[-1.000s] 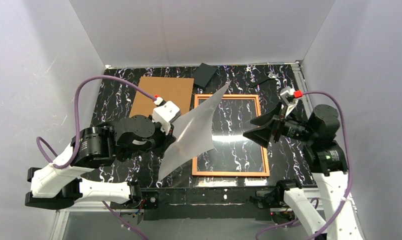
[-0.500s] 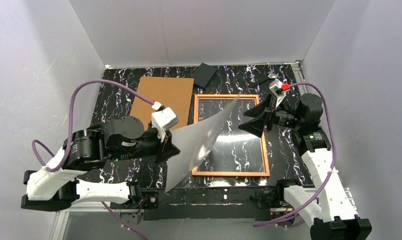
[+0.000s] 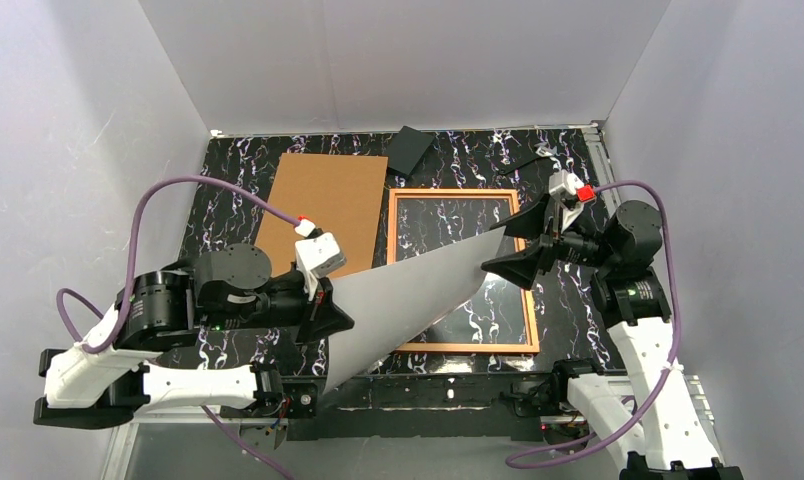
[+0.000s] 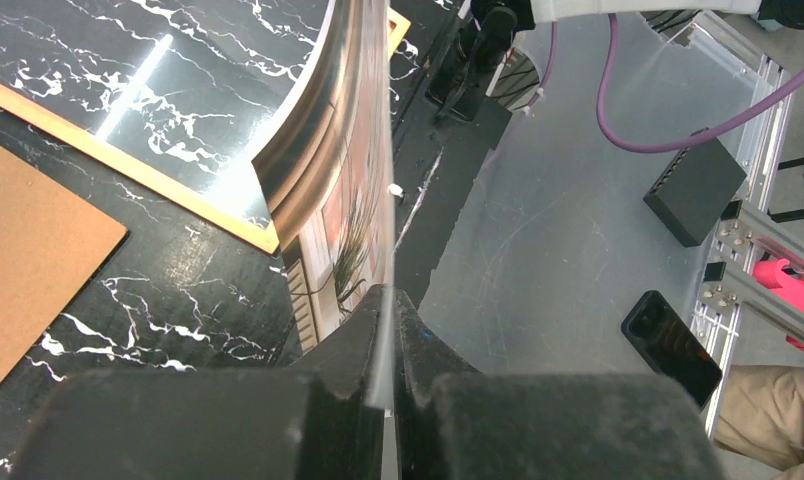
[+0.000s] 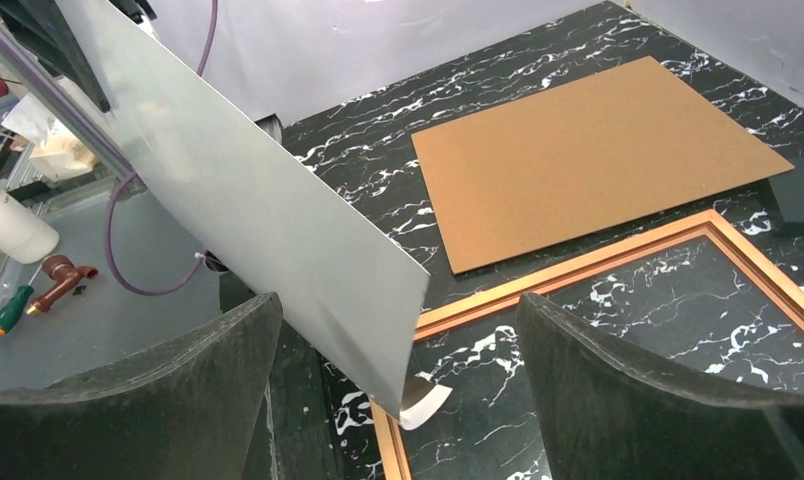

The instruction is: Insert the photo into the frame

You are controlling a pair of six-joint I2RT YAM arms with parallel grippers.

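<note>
The photo (image 3: 408,300) hangs tilted over the table with its plain grey back up, and my left gripper (image 3: 333,320) is shut on its left edge. The left wrist view shows the fingertips (image 4: 388,295) pinching the sheet, whose printed plant side (image 4: 348,200) curves away. The orange-bordered frame (image 3: 458,190) lies flat on the black marble table, its left part hidden under the photo. My right gripper (image 3: 508,245) stands open at the photo's far right corner. In the right wrist view, that curled corner (image 5: 418,400) dips between the wide fingers (image 5: 398,300), hanging in the air above the frame's border (image 5: 578,275).
A brown cardboard board (image 3: 323,200) lies flat left of the frame, also seen as a board (image 5: 588,150) in the right wrist view. A black flat object (image 3: 413,148) sits at the table's back edge, with small dark parts (image 3: 518,160) at the back right.
My left gripper has drawn back and down, laying the photo from nearly upright to a flatter tilt over the frame. My right gripper stays open near the photo's right corner.
</note>
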